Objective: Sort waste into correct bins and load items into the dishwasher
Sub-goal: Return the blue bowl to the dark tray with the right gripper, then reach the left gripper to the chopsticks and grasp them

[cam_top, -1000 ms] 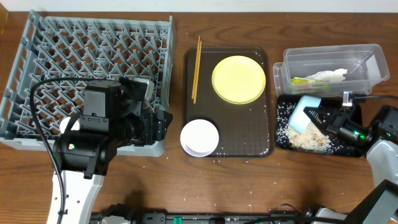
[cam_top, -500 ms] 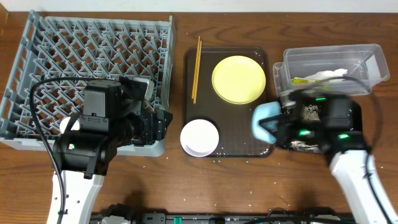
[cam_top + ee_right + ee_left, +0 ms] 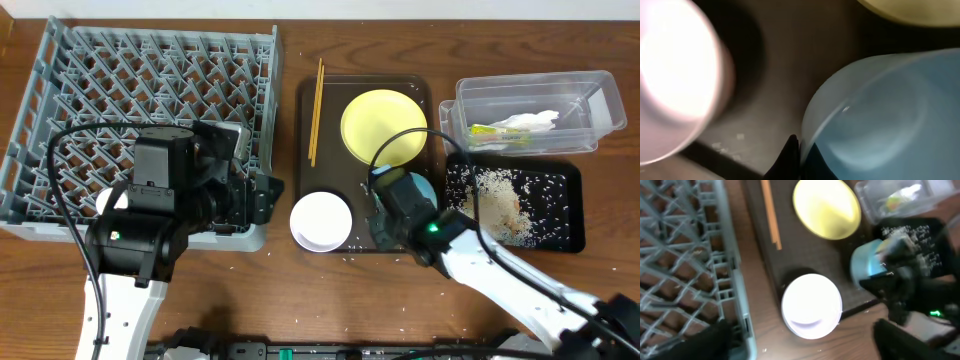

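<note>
My right gripper is shut on the rim of the light blue bowl and holds it over the right front of the brown tray; the pinch shows in the right wrist view. The pink-white bowl sits at the tray's front left. The yellow plate and chopsticks lie further back. My left gripper is open and empty at the front right corner of the grey dish rack. Rice scraps lie in the black tray. The small white cup is in the dish rack, partly hidden by my left arm.
The clear tub at the back right holds the white napkin and the green-and-orange wrapper. A few rice grains lie on the table in front of the brown tray.
My right arm has carried the blue bowl left from the black tray to over the brown tray. The rice has stayed in the black tray. The left arm has barely moved.
</note>
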Robot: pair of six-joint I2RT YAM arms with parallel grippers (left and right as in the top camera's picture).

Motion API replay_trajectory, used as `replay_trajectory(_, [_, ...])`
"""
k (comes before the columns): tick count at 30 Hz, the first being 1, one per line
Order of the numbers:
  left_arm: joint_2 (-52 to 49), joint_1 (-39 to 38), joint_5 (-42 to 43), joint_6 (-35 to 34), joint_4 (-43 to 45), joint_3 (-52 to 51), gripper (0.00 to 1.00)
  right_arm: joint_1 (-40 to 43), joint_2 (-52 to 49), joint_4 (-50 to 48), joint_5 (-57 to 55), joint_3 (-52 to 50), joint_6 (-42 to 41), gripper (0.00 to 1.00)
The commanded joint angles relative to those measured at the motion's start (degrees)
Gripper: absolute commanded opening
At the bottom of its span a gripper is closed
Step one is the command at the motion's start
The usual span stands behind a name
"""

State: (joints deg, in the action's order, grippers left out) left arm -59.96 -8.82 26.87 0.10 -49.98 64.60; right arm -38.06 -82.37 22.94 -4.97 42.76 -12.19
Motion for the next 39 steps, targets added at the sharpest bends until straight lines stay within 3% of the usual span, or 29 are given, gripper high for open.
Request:
replay_trajectory(1, [-0.1,-0.3,5.9,0.1,1.7,1.3,1.00,-0.1,0.2,1.0,-4.5,1.7,-1.1,0.23])
replay_trajectory(2, [-0.2,-0.3,6.8,0.1,2.7,1.3,0.99,0.2,0.6,2.2,-3.8,2.8,-1.1,0.40])
replay_trajectory(4, [-0.2,-0.3,6.8,-1.4,5.6,1.3,0.98,1.4,1.9,5.6,-2.2,6.5,-0.6,0.64])
replay_trajectory(6, [-0.7,-0.3,5.2,-5.4,7.8,1.3,0.93,2.9,2.7,8.3,-1.3,10.2,2.6,0.72])
replay_trajectory(11, [-4.2,-1.4,0.3,-8.0,7.2,3.7,0.90,10.6,3.1,12.7,5.5,19.9,2.7,0.73])
replay_trajectory(18, [-18.4,-10.0,-16.3,-10.3,0.2,17.2,0.88,24.3,3.1,12.3,22.4,24.3,-3.7,0.73])
replay_trajectory(21, [-25.3,-13.2,-20.8,-10.3,1.3,20.8,0.81,25.1,3.0,13.6,23.3,24.3,-3.7,0.78])
replay_trajectory(23, [-29.3,-14.4,-22.4,-10.2,4.0,21.0,0.68,25.0,3.0,14.4,23.3,24.3,-3.7,0.83])
replay_trajectory(25, [-33.0,-15.0,-23.7,-10.1,6.6,21.0,0.59,25.0,3.0,15.1,23.3,24.3,-3.7,0.99])
replay_trajectory(28, [-38.4,-15.1,-23.7,-9.8,11.5,21.0,0.55,24.9,3.0,16.8,23.2,24.3,-3.7,0.99])
replay_trajectory(31, [-43.3,-15.1,-23.7,-9.8,16.2,21.0,0.45,24.9,3.0,17.2,23.2,24.3,-3.7,0.99])
replay_trajectory(39, [-54.4,-15.1,-23.7,-6.1,22.2,21.0,0.43,24.5,3.0,17.2,23.2,24.3,-3.7,0.99])
